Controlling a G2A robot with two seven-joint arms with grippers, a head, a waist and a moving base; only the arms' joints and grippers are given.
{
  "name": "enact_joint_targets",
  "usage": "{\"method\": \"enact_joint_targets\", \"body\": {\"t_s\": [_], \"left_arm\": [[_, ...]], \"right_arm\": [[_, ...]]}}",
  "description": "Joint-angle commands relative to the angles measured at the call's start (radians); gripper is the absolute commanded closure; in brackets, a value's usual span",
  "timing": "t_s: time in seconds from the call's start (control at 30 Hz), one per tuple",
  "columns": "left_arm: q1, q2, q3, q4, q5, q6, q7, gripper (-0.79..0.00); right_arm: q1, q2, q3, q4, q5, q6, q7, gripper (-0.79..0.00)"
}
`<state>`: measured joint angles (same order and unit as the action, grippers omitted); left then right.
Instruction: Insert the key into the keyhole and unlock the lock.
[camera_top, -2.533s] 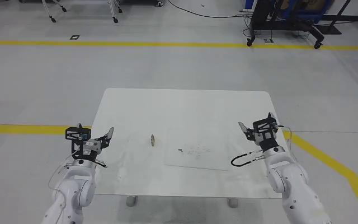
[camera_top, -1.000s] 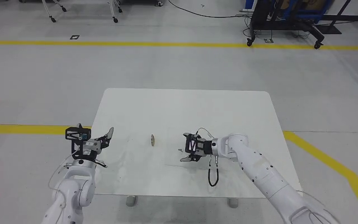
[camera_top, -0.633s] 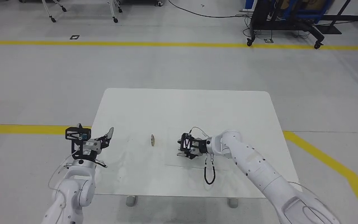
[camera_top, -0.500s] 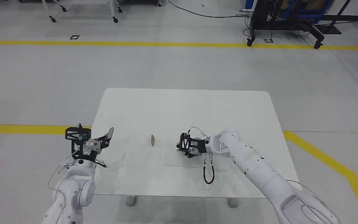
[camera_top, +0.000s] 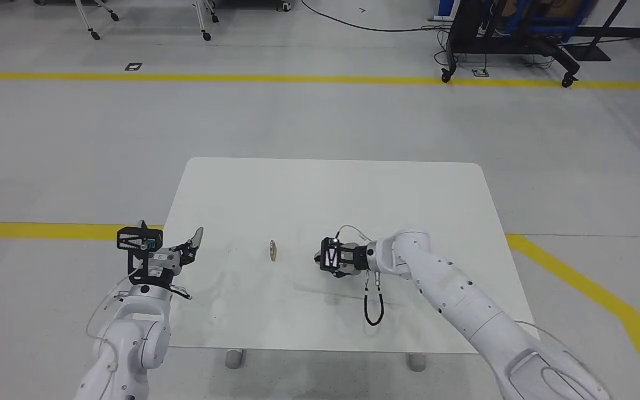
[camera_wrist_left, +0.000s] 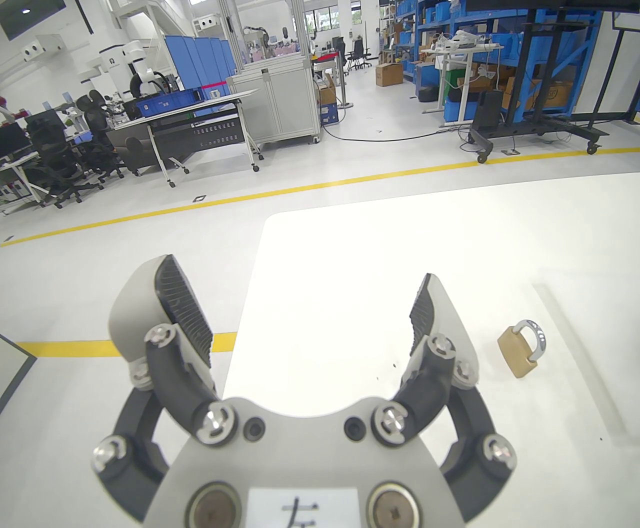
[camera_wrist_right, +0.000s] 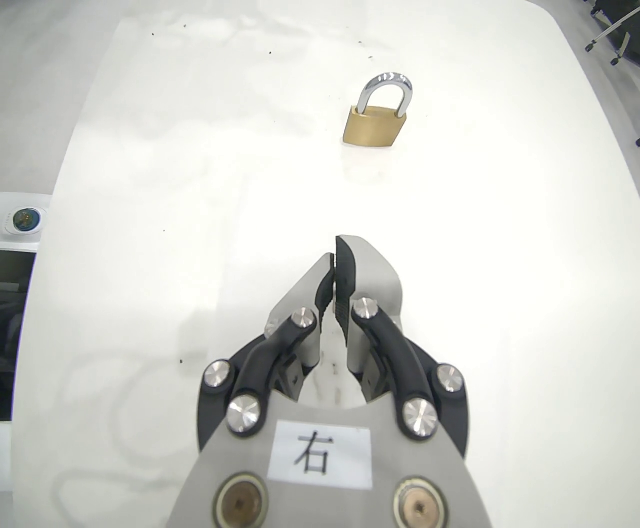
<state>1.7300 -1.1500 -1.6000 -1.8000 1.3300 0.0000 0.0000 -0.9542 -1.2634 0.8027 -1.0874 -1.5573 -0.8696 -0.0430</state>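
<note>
Low over the table's (camera_top: 400, 200) middle, the closed right hand (camera_wrist_right: 334, 252) points toward the padlock (camera_wrist_right: 375, 131).

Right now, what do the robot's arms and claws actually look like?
The left arm and right arm are white shells. The left claw and right claw have grey fingers, ribbed black pads, black links, silver screws and a marked white label. A black cable loops from the right arm.

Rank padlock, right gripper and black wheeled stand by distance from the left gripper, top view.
From the left gripper:
1. padlock, on the table nearby.
2. right gripper, mid-table past the padlock.
3. black wheeled stand, on the floor beyond the table's far corner.
</note>
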Motion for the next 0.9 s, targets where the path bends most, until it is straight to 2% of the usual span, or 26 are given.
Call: {"method": "enact_joint_targets", "body": {"t_s": [0.0,0.4,0.47,0.57,0.73,0.87], "left_arm": [[0.0,0.0,0.0,0.0,0.0,0.0,0.0,-0.785],[-0.001,0.0,0.013,-0.009,0.019,-0.021,-0.002,-0.785],[-0.009,0.0,0.05,-0.03,0.047,-0.073,-0.023,-0.785],[-0.055,0.0,0.126,-0.049,0.106,-0.151,-0.122,-0.785],[-0.137,-0.01,0.27,-0.051,0.27,-0.156,-0.235,-0.785],[-0.178,-0.018,0.337,-0.032,0.326,-0.155,-0.265,-0.785]], "right_arm": [[0.0,0.0,0.001,0.0,0.001,0.0,0.0,0.0],[-0.006,0.0,-0.001,-0.003,-0.003,0.017,0.011,0.0],[-0.005,-0.003,-0.012,-0.018,-0.011,0.02,0.023,0.0],[0.004,-0.006,-0.021,-0.016,-0.021,0.025,0.006,0.0],[0.015,-0.008,-0.039,-0.014,-0.052,0.026,-0.042,0.0],[0.016,-0.005,-0.045,-0.008,-0.078,0.019,-0.101,0.0]]}}
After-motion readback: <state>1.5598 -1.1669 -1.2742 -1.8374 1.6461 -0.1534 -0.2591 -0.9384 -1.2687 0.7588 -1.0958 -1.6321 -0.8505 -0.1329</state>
